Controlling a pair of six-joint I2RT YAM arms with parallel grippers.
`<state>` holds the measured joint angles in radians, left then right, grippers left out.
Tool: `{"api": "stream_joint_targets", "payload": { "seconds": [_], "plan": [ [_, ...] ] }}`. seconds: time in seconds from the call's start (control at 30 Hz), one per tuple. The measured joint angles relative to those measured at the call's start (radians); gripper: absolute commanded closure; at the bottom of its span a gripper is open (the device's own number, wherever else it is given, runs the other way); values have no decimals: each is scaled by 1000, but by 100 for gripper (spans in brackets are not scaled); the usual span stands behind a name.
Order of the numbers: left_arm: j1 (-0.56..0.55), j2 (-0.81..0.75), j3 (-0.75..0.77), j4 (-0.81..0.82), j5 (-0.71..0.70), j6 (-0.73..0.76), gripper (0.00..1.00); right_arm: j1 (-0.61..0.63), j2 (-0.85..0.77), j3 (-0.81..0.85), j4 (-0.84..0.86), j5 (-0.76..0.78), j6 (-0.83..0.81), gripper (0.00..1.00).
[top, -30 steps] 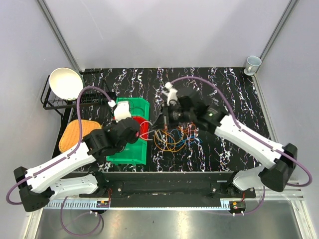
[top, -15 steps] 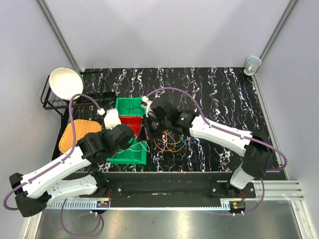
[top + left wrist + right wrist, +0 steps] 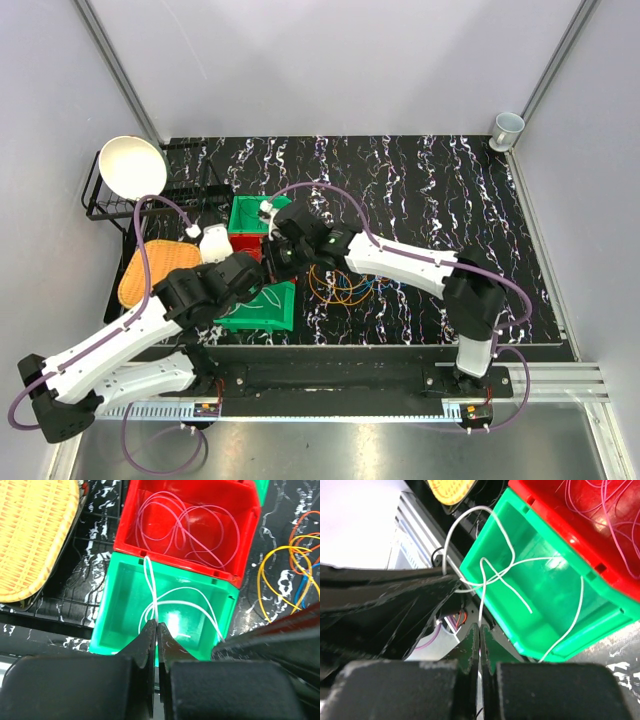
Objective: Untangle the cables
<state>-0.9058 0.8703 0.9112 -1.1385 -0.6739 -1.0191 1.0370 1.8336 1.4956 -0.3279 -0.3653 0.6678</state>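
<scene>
Top view, change: my right arm has swung left off the heap of loose cables [image 3: 340, 285]. A second ago it hung above that heap; now it reaches over the bins.
Left arm, change: pulled back slightly toward the near left since then.
Right arm pose: folded sharply at the elbow above its base, forearm running left across the table [image 3: 450, 200], tip meeting my other arm's tip.
Left arm pose: stretched on a diagonal from the near-left corner, tip pointing down over the green bin [image 3: 107, 610].
Left gripper [image 3: 156, 627]: jaws pressed together, pinching the white cable [image 3: 150, 580].
Right gripper [image 3: 480, 629]: jaws together on the same white cable, a strand rising from the fingertips into a loose crossing of loops.
White cable: one loop lies inside the green bin, and the rest lifts up to my two grippers.
Pink cable [image 3: 185, 525]: coiled in the red bin [image 3: 240, 555], which touches the green bin's far side.
Loose cables: orange, yellow and blue, on the table right of the bins, apart from both grippers.
Woven tray [image 3: 35, 535]: left of the bins.
</scene>
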Motion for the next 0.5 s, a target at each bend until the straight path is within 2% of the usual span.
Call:
{"api": "stream_joint_targets", "payload": {
  "seconds": [0.33,0.5],
  "plan": [
    [13,10,-28,-5,1,-3,100,0,82,0,55,0,-13,100],
    [16,29,-63,57,14,-2,100,0,114,0,68,5,-30,100]
  ]
}}
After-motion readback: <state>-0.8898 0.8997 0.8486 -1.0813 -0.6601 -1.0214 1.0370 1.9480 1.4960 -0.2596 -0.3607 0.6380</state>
